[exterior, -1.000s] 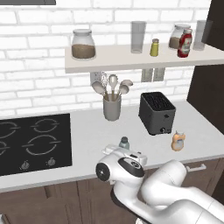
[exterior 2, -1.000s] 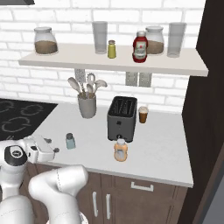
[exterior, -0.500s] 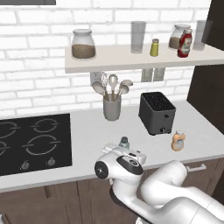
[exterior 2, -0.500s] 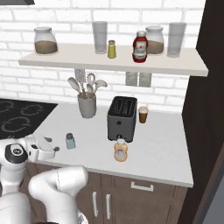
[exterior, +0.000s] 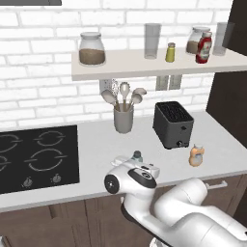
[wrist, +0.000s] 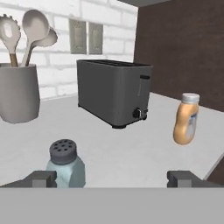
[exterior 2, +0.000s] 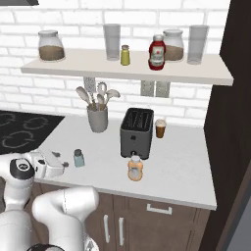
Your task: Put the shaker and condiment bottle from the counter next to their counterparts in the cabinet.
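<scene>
Here, the hand [wrist: 111,178] gapes wide, low over the smooth grey bench [wrist: 131,148], near a glassy faceted shaker [wrist: 65,168] with a perforated dark cap; the waisted orange bottle [wrist: 186,118] stands right.

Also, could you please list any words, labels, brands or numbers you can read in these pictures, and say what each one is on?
None can be read.
Red bottle on the shelf: a white label, its print too small and blurred to read.
Condiment bottle: a pale patch on its side, no letters legible.
Toaster, shaker, jars and stove knobs: no text visible.
</scene>
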Controlling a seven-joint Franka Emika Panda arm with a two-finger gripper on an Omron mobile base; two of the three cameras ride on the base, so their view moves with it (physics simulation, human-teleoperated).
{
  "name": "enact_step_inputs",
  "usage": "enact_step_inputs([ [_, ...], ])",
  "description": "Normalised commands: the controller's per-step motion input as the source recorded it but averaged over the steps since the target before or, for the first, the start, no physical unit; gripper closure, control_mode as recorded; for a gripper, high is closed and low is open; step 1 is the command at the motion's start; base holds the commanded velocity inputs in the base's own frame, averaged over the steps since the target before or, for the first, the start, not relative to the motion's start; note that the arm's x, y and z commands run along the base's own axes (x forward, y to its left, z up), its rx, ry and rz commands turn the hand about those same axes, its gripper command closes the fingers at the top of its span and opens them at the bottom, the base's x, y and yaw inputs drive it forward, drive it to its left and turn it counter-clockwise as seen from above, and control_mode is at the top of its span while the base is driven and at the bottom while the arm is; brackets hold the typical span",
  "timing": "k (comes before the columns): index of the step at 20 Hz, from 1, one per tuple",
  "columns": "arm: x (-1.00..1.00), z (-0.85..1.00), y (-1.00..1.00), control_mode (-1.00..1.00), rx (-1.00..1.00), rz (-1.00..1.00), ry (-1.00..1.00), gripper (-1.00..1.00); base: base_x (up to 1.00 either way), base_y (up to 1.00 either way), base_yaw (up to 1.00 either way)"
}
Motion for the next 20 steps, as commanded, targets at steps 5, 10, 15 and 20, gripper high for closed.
enact_step_inputs([
  [5,0.10,-0.13,0.00,-1.00,0.00,0.00,0.00,-1.00,0.00,0.00,0.00],
  [10,0.15,-0.22,0.00,-1.00,0.00,0.00,0.00,-1.00,0.00,0.00,0.00],
  [15,0.19,-0.19,0.00,-1.00,0.00,0.00,0.00,-1.00,0.00,0.00,0.00],
  [20,0.18,-0.10,0.00,-1.00,0.00,0.00,0.00,-1.00,0.00,0.00,0.00],
])
